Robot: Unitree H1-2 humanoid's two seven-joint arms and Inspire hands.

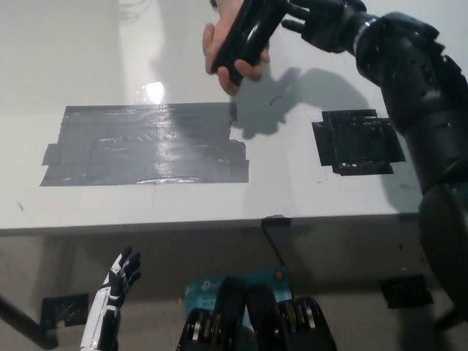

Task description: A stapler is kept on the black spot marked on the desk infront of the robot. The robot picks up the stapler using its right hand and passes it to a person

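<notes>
Black stapler (245, 40): a long, stiff bar held tilted above the far side of the worktop (110, 58), its lower end toward the grey tape patch (146, 142), its upper end running off the top edge.
Right robot hand (322, 18): black, at the top right, touching the stapler's upper part; the fingers look partly spread, so I cannot tell whether it is gripping or letting go.
Person's hand (227, 44): wrapped around the stapler's lower half from the far side, fingertips showing beneath it.
Black spot (358, 141): bare, with the stapler well away from it, up and to the left.
Left robot hand (121, 274): white, resting below the worktop's near edge at lower left, fingers apart and holding nothing.
Handling, as a judgement: rigid metal and plastic, moderately heavy for its size, smooth and a bit slippery; the hinged top could swing open if only one half is held.
Where to hold: around the middle of the body, pinching top and base together, clear of the staple end.
Risk: dropping it if the robot hand releases before the person's grasp is firm.
</notes>
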